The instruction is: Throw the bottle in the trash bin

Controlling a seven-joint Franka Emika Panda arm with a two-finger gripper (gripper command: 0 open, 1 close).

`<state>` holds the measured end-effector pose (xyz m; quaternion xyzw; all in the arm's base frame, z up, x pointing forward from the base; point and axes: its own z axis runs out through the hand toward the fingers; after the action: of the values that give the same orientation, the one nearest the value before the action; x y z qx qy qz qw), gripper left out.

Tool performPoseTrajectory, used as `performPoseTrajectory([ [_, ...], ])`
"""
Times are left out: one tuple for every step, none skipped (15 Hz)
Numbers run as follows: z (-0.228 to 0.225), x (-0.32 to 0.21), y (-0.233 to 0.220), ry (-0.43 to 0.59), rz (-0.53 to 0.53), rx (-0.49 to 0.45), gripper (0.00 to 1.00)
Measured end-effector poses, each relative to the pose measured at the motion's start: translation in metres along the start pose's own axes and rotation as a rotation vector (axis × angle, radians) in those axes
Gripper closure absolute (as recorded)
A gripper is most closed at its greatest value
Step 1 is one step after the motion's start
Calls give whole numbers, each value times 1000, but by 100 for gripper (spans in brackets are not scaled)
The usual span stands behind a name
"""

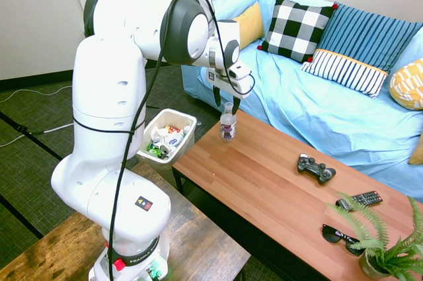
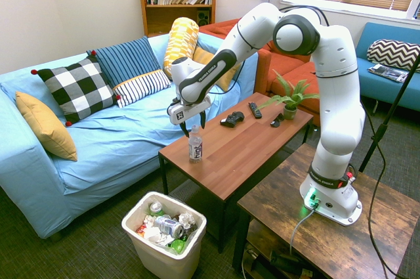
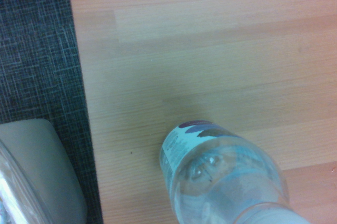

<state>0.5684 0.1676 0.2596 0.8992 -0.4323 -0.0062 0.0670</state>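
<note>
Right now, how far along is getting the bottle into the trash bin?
Early. The approach looks done: the open gripper hangs over the bottle, which stands upright on the coffee table, not yet gripped. Left: grasp, carry, drop into the trash bin on the floor.

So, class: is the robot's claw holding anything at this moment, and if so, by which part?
Nothing is held. The claw hangs open just above the bottle, which stands upright on the table, its cap between the fingertips.
</note>
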Motion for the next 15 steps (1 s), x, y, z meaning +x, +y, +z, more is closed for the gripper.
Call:
performPoseTrajectory([
  [0,0,0,0,1,0,100],
  [0,1,0,0,2,0,100],
  [0,2,1,0,4,0,100],
  [0,4,1,0,6,-1,100],
  [0,4,2,0,6,0,100],
  [0,5,2,-1,6,0,100],
  [0,5,2,-1,6,1,100],
  [-1,6,1,-3,6,3,100],
  [-1,6,1,-4,5,5,100],
  [-2,6,1,-5,5,6,100],
  [-4,7,1,-6,3,9,100],
  [-7,7,1,-5,-1,16,100],
  [-15,7,1,-1,-5,28,100],
  [-30,3,0,10,-18,52,100],
  [-51,-7,-3,23,-44,82,100],
])
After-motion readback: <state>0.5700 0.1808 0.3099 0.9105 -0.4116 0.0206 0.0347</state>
